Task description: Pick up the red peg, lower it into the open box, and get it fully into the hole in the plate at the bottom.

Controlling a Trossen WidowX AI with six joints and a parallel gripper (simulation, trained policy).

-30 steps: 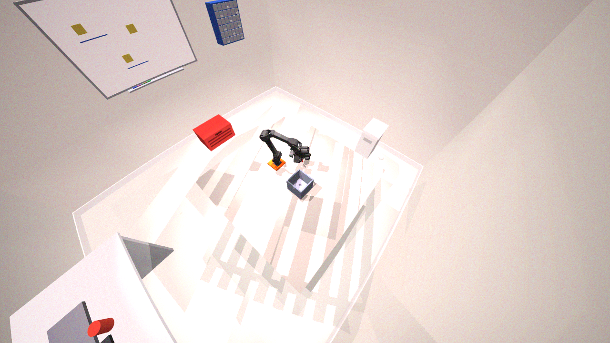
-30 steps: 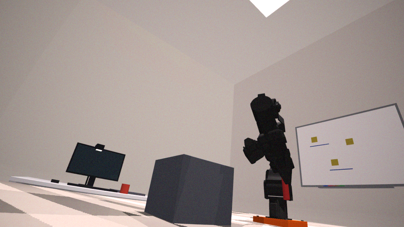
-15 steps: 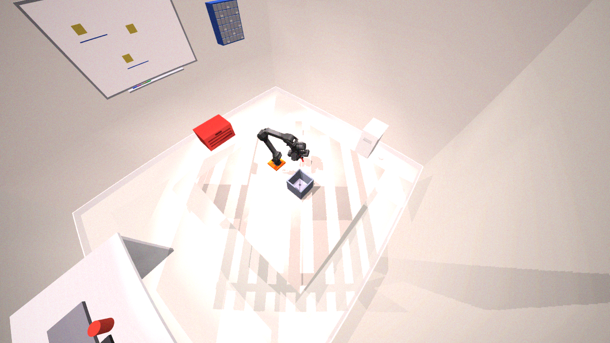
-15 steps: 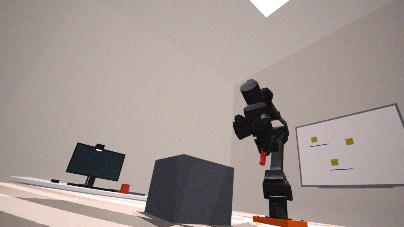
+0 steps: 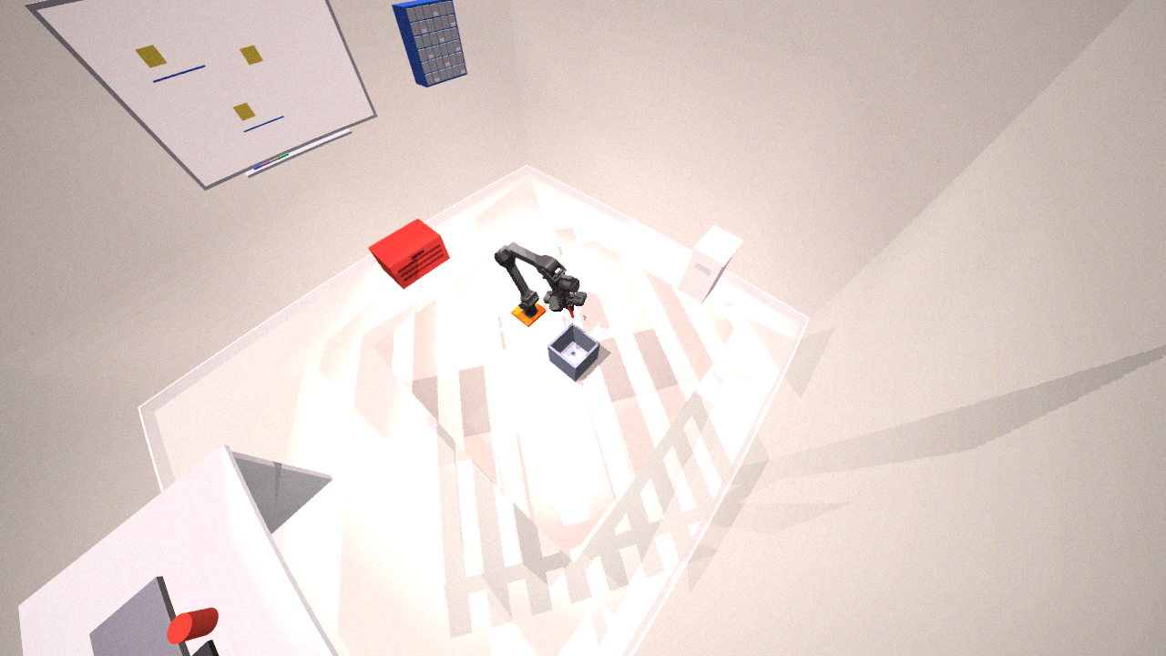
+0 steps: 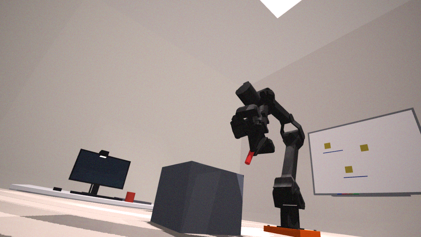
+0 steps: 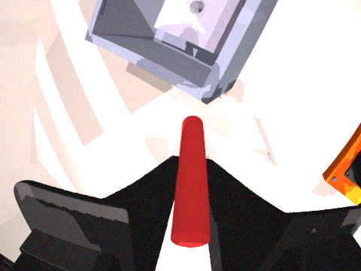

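Observation:
The red peg (image 5: 571,312) (image 6: 249,157) (image 7: 192,188) is held in my gripper (image 6: 253,151) (image 7: 190,165), which is shut on it. In the exterior view the peg hangs tilted, higher than the rim of the grey box and to its right. The open box (image 5: 561,363) (image 6: 203,200) (image 7: 150,71) stands on the table; in the wrist view it lies beyond the peg's far end. The pale plate (image 7: 177,19) at its bottom shows a round hole (image 7: 196,7) in the wrist view. The peg is outside the box.
The arm's orange base (image 5: 528,313) (image 6: 291,231) (image 7: 340,184) stands beside the box. Further off are a red cabinet (image 5: 409,252), a white cabinet (image 5: 710,265), and a desk with a monitor (image 6: 100,169) and a red cup (image 6: 130,197). Striped shadows lie across the table.

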